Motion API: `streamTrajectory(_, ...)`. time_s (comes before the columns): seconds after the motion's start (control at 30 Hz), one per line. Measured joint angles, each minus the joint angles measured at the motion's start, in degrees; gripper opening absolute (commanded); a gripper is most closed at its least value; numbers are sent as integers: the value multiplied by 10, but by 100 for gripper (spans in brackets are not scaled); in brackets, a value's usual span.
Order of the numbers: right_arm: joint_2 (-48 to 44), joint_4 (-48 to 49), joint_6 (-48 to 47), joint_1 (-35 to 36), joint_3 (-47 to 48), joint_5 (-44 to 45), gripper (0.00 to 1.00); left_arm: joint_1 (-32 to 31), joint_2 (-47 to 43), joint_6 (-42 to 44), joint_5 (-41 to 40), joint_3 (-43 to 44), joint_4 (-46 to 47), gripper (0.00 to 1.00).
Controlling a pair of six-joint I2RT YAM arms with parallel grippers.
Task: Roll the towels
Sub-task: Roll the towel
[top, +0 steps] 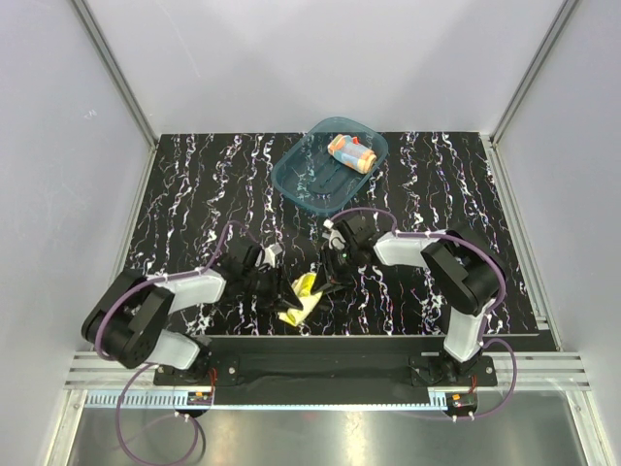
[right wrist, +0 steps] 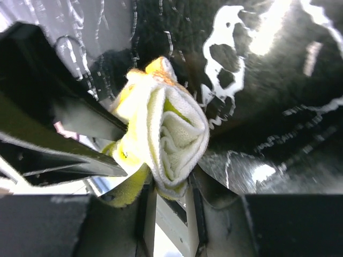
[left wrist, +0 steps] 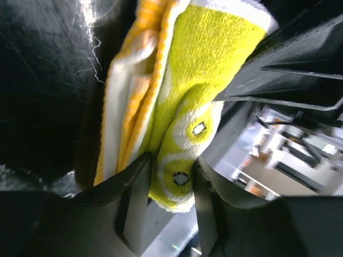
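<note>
The bright yellow towel (top: pixel 300 300) lies partly rolled near the table's front edge between both grippers. My left gripper (top: pixel 273 279) is partly open around one end of it; in the left wrist view the yellow towel (left wrist: pixel 182 123) sits between the fingers. My right gripper (top: pixel 330 275) is shut on the other end; the right wrist view shows the rolled end of the towel (right wrist: pixel 171 139) as a spiral held between the jaws. The light blue and yellow towel with orange dots (top: pixel 351 151) lies rolled inside the teal tub (top: pixel 315 180).
The teal translucent tub stands at the back middle of the black marbled table (top: pixel 194 194). Grey walls and metal frame rails enclose the table on three sides.
</note>
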Motion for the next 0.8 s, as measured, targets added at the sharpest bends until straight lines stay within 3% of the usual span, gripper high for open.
streamTrajectory(0.23, -13, -87, -12, 3, 28, 47, 21, -58, -70, 44, -128, 57, -129, 43)
streamTrajectory(0.47, -16, -154, -23, 14, 56, 88, 19, -175, -129, 77, -303, 173, -269, 43)
streamTrajectory(0.67, -16, -188, -28, 21, 74, 107, 19, -290, -122, 92, -420, 243, -319, 45)
streamTrajectory(0.8, -16, -202, -30, 23, 80, 115, 18, -350, -60, 97, -482, 283, -343, 46)
